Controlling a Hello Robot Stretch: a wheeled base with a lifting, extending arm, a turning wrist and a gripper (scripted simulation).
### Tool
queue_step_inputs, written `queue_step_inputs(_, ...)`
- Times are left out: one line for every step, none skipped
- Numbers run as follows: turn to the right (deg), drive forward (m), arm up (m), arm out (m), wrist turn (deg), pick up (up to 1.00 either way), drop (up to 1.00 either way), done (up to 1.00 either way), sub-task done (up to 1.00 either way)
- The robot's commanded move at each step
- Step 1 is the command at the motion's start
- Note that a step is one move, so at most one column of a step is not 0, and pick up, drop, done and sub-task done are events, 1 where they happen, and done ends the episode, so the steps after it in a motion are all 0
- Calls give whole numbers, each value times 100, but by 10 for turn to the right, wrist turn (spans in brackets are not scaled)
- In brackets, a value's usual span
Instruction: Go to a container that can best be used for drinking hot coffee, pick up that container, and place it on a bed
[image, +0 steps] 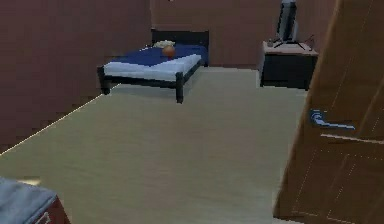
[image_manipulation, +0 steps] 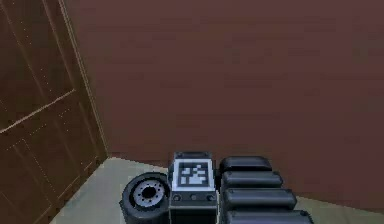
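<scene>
A bed (image: 150, 66) with a dark frame, blue cover and pale sheet stands at the far end of the room, in the forward view's upper left of middle. A small orange-brown thing (image: 167, 47) lies on it near the pillow end. In the arm side view the drawn-in arm's dark segments (image_manipulation: 255, 190) sit at the bottom edge beside a white marked square (image_manipulation: 192, 175). Left of that is the gripper's dark round body (image_manipulation: 148, 196). Its far end is not clear, so I cannot tell whether it holds anything.
A wooden door (image: 345, 130) with a metal handle (image: 330, 120) stands close at the forward view's right. A dark cabinet (image: 288, 62) with a screen (image: 288, 22) on top stands right of the bed. Pale floor (image: 170, 140) stretches to the bed. A brown wall (image_manipulation: 230, 80) and panelled door (image_manipulation: 35, 120) are close at the arm side.
</scene>
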Motion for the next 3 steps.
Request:
queue_step_inputs(0,100,0,0,0,0,0,0,0)
queue_step_inputs(120,0,0,0,0,0,0,0,0)
queue_step_inputs(0,100,0,0,0,0,0,0,0)
